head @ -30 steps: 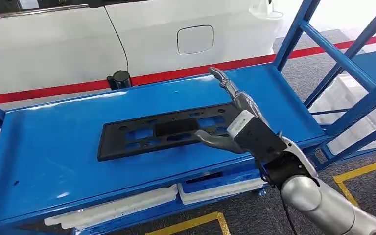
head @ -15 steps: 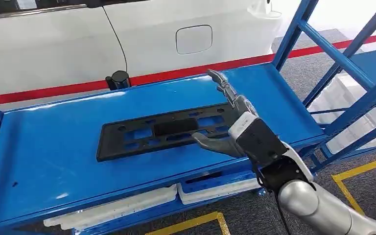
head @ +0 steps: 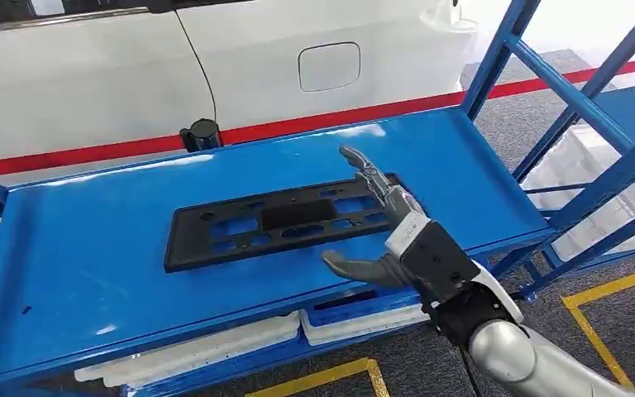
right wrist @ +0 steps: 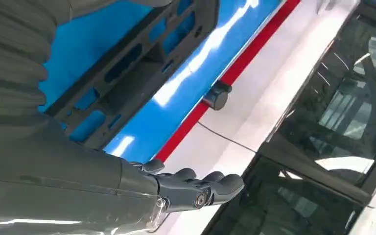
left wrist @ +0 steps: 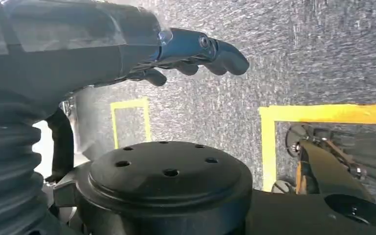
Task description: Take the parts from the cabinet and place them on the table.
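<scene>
A long black plastic part with several cut-outs lies flat on the blue table. My right hand hovers open over the part's right end, fingers stretched toward the far edge and thumb out to the left, holding nothing. The right wrist view shows the same part on the blue top beyond that hand's fingers. In the left wrist view my left hand hangs over grey floor with fingers slightly curled and nothing in it.
A white car stands behind the table, past a red floor line. A black cylinder sits at the table's far edge. The blue cabinet frame rises on the right. White trays lie under the table.
My right hand has drawn back toward me and a little left, away from the part's right end. The part has stayed in place on the table.
</scene>
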